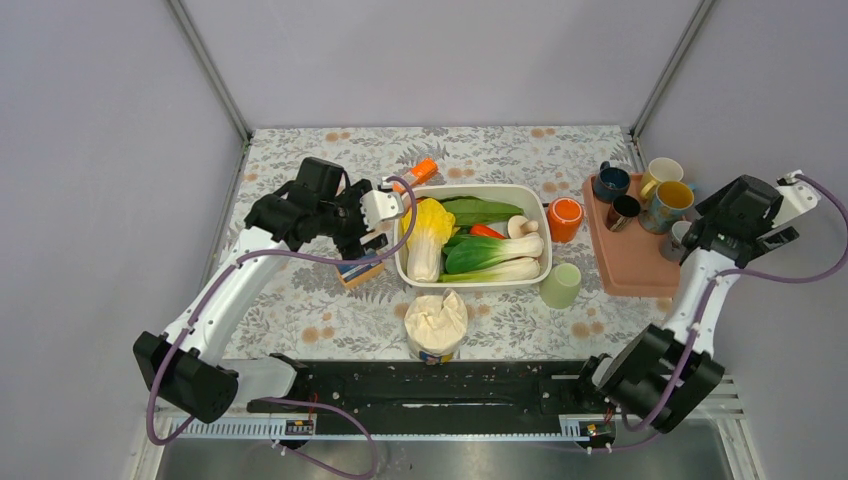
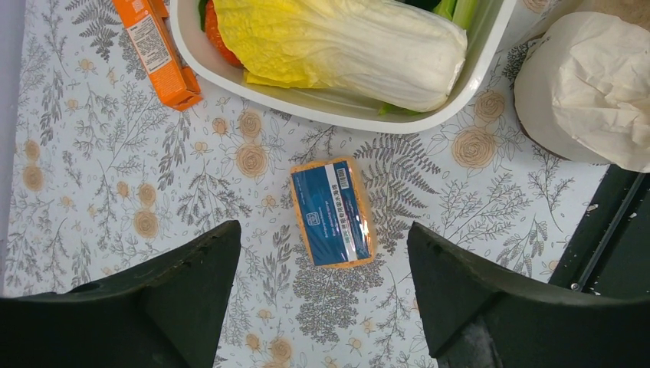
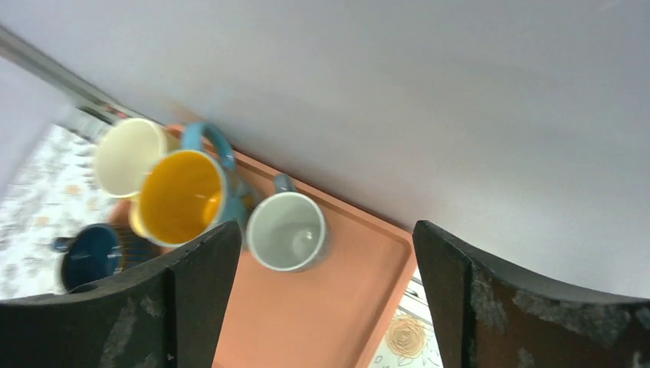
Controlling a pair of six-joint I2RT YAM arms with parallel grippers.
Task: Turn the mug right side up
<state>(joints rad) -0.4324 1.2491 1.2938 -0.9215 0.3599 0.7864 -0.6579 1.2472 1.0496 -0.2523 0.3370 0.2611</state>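
Note:
A pale green mug (image 1: 561,285) stands on the table right of the white bin; its top looks flat and closed, as if mouth down. An orange mug (image 1: 565,218) stands behind it. On the salmon tray (image 1: 630,262) several mugs stand mouth up: dark blue (image 1: 611,183), cream (image 1: 663,172), yellow-inside blue (image 1: 670,203), dark (image 1: 624,211) and grey (image 3: 287,231). My right gripper (image 3: 326,225) is open and empty above the tray (image 3: 337,322), over the grey mug. My left gripper (image 2: 323,225) is open and empty above a blue packet (image 2: 333,211).
A white bin (image 1: 474,280) of vegetables sits mid-table, with cabbage (image 2: 345,46) at its left end. An orange box (image 2: 157,50) lies behind the left gripper. A cream paper-wrapped bundle (image 1: 436,322) sits in front of the bin. The enclosure wall (image 3: 429,92) is close to the right of the tray.

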